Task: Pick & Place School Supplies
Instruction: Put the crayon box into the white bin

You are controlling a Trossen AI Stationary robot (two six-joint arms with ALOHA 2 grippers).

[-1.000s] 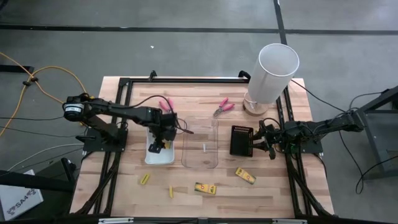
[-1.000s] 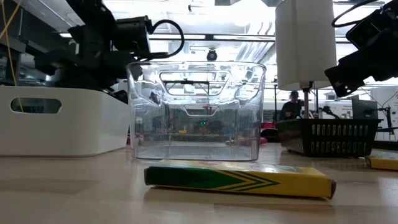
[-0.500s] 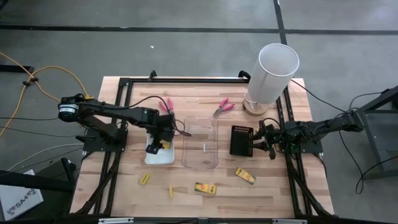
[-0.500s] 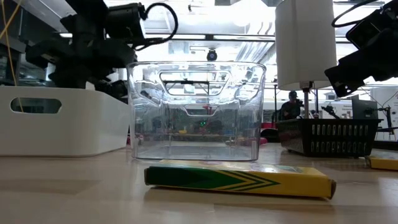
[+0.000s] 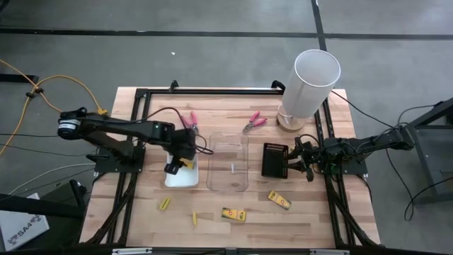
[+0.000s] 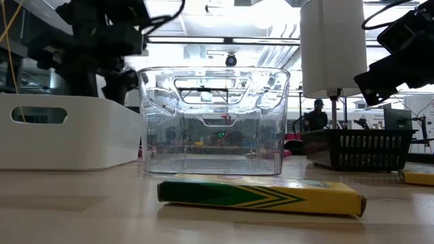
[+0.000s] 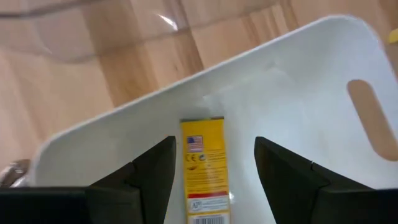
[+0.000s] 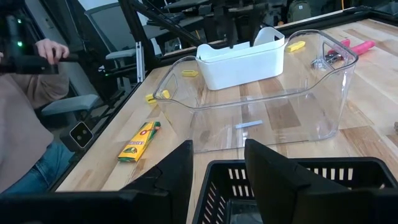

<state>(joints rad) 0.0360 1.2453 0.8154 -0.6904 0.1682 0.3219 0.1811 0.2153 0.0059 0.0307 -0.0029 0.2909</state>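
Observation:
A small yellow box (image 7: 202, 171) lies flat on the floor of the white tray (image 7: 298, 93), which stands left of the clear tray (image 5: 228, 161). My left gripper (image 7: 214, 142) hangs open above it, one finger on either side and clear of it; in the high view it is over the white tray (image 5: 177, 166). At the table's right, my right gripper (image 5: 290, 161) waits open beside the black basket (image 5: 272, 159). A yellow-and-green crayon box (image 5: 234, 213), another yellow box (image 5: 279, 200) and two yellow sticks (image 5: 164, 204) lie near the front edge. Two pink pliers (image 5: 190, 119) (image 5: 255, 122) lie at the back.
A tall white cylinder (image 5: 311, 81) stands at the back right. The clear tray holds one small pale stick (image 8: 252, 124). Black frame rails (image 5: 134, 142) run along the table's sides. A seated person (image 8: 25, 93) shows beyond the table's near-left side in the right wrist view.
My left gripper has risen from the white tray, staying open. The yellow box stays on the tray's floor.

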